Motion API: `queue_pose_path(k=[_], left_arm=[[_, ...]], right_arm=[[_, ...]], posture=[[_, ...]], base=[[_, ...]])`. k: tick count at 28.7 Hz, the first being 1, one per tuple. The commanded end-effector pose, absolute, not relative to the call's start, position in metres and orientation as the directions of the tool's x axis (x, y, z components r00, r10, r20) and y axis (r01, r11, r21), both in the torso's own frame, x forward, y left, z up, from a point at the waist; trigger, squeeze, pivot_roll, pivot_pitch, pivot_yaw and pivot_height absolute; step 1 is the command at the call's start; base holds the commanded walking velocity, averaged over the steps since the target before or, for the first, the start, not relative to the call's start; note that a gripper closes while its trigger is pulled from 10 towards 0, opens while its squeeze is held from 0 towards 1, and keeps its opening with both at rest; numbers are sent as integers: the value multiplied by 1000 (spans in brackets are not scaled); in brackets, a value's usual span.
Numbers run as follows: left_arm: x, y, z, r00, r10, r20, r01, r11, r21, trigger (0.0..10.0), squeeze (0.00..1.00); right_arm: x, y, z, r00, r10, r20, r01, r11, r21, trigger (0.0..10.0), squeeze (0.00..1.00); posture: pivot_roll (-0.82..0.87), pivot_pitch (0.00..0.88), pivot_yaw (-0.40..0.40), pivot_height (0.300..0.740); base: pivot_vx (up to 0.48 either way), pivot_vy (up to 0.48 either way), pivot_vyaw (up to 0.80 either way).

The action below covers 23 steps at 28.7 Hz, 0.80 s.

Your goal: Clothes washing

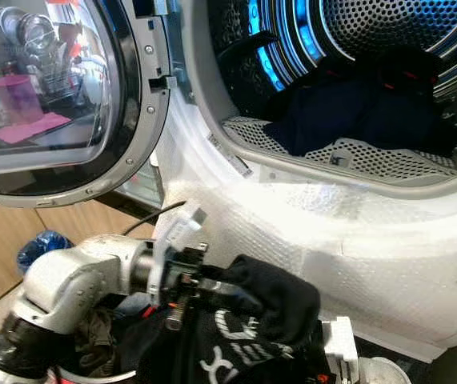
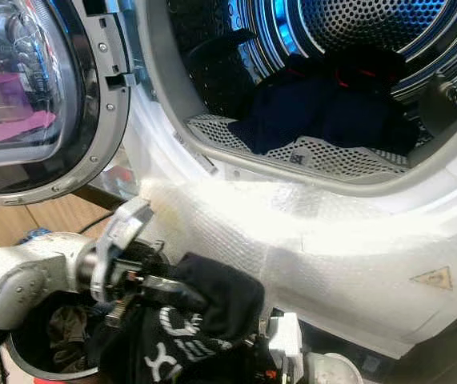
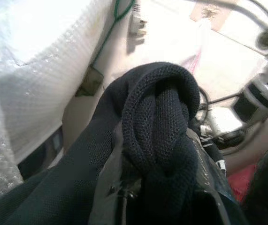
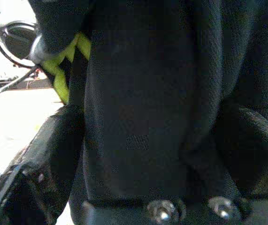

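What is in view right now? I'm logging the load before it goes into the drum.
Washing machine: one, white, front wrapped in bubble film, ahead of the robot.
Door: one, grey rim with glass, swung open to the left.
Drum: one, perforated metal lit blue, open.
Dark clothes: a pile, navy to black, lying in the drum.
Black garment: one, with white lettering, held up below the drum opening.
Basket: one, round, dark inside, bottom left, with olive cloth in it.
Wooden cabinet front: light brown, lower left.
Left gripper: shut on the black garment.
Right gripper: black fingers either side of dark cloth.
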State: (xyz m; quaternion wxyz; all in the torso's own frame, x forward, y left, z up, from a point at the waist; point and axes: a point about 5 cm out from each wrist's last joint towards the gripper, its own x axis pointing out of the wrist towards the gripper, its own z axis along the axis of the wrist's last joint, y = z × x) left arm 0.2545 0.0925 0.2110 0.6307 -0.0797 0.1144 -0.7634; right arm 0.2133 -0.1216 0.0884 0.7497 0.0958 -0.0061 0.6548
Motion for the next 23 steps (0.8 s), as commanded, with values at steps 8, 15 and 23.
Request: queue_pose_path(k=[8,15,23], left_arm=[[267,67,215,-107,-994,-28,980,-101,-173,0,0],[266,52,219,-105,-994,12,982,-106,-154,0,0],[265,50,222,-102,-994,27,985,-105,-140,0,0]], right_arm=[[216,-110,97,133,978,162,-977,102,189,10000,0],[220,-107,97,187,966,180,-957,137,256,10000,0],[233,-106,107,303,908,290,-921,201,335,0,0]], posture=[[-22,0,88,740],[-25,0,91,740],[-22,0,94,740]], base=[[0,0,0],[0,0,0],[0,0,0]])
